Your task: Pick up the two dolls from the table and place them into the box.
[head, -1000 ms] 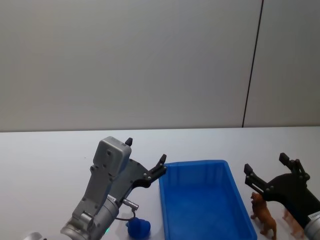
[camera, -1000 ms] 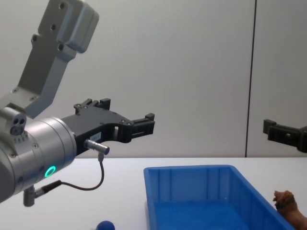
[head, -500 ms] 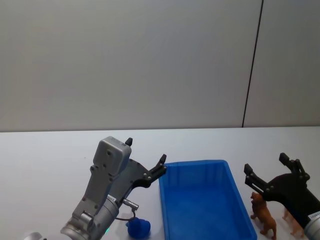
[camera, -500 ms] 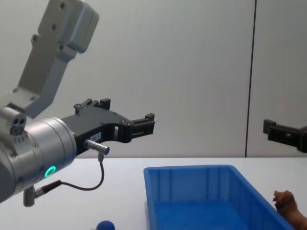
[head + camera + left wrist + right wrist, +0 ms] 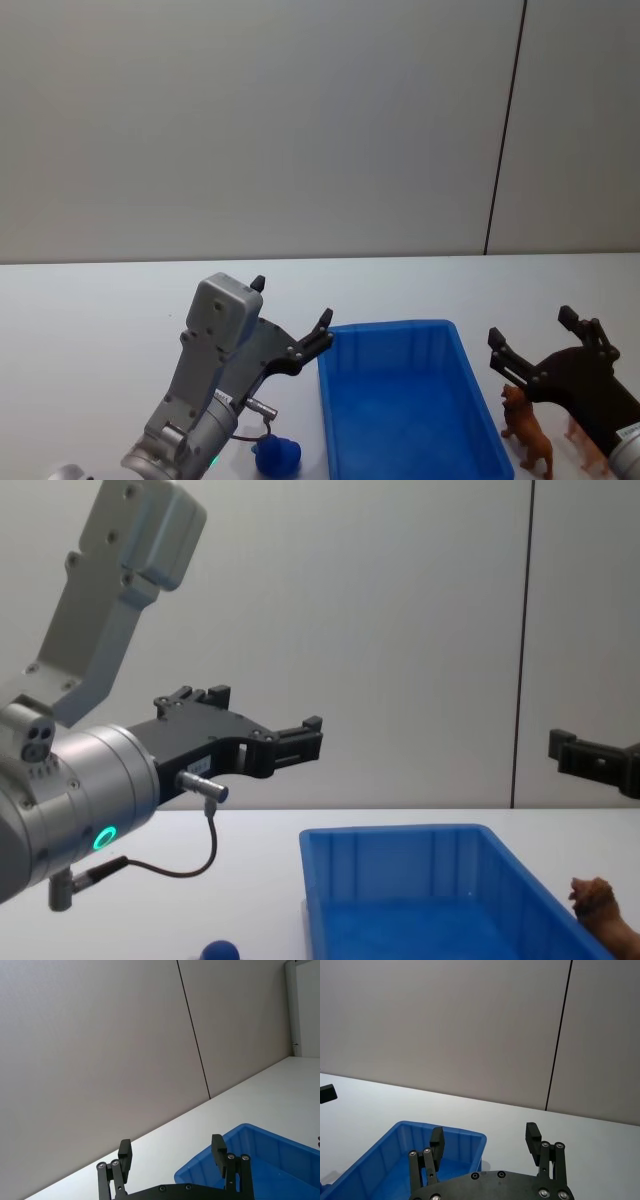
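Observation:
The blue box (image 5: 410, 405) sits on the white table (image 5: 90, 320), between my two arms. A small brown four-legged doll (image 5: 527, 430) stands on the table just right of the box; its head (image 5: 593, 895) shows at the chest view's lower right. A small dark-blue doll (image 5: 277, 456) lies left of the box, under my left arm. My left gripper (image 5: 291, 318) hangs open above the table, left of the box's far left corner. Open too, my right gripper (image 5: 535, 338) hovers above the brown doll. Neither gripper holds anything.
A plain grey wall with a dark vertical seam (image 5: 505, 130) stands behind the table. A second orange-brown figure (image 5: 588, 445) shows partly behind my right gripper's body. Bare tabletop stretches beyond the box and to the far left.

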Available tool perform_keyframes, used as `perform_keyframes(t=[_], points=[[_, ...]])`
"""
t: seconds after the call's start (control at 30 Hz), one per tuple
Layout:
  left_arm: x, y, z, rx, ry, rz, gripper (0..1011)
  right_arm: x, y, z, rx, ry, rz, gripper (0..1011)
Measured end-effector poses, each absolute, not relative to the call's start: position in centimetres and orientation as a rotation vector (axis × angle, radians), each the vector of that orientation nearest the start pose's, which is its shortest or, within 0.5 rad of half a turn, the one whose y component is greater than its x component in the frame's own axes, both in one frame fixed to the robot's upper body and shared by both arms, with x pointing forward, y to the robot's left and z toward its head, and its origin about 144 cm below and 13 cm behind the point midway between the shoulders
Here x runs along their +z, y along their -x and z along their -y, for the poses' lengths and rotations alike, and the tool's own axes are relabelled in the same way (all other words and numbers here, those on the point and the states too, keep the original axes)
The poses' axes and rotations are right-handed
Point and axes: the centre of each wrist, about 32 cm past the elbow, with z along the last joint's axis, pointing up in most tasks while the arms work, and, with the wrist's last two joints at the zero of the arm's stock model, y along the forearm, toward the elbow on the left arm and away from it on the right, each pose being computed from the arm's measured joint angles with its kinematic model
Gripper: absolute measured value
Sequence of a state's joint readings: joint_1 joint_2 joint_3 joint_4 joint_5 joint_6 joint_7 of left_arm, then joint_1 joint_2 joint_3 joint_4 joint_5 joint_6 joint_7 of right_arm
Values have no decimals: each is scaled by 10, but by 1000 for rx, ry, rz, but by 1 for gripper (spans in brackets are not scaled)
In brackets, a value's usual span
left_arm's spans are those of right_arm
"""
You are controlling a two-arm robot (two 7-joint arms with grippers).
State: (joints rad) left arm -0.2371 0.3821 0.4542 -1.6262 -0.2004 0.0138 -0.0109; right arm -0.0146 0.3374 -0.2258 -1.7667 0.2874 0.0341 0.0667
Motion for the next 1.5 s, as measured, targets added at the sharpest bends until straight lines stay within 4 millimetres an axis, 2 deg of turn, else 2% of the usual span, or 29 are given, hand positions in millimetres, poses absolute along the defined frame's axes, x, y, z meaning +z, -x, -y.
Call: perform_keyframes(t=[0.53,1.5], points=[[1204,-492,-198,1124,-61,268,1003,1188,-444,239,-1233,-24,70,1001],[1204,-492,-198,1124,-61,268,1003,1171,-437,267,-1368,126,-70,1001]])
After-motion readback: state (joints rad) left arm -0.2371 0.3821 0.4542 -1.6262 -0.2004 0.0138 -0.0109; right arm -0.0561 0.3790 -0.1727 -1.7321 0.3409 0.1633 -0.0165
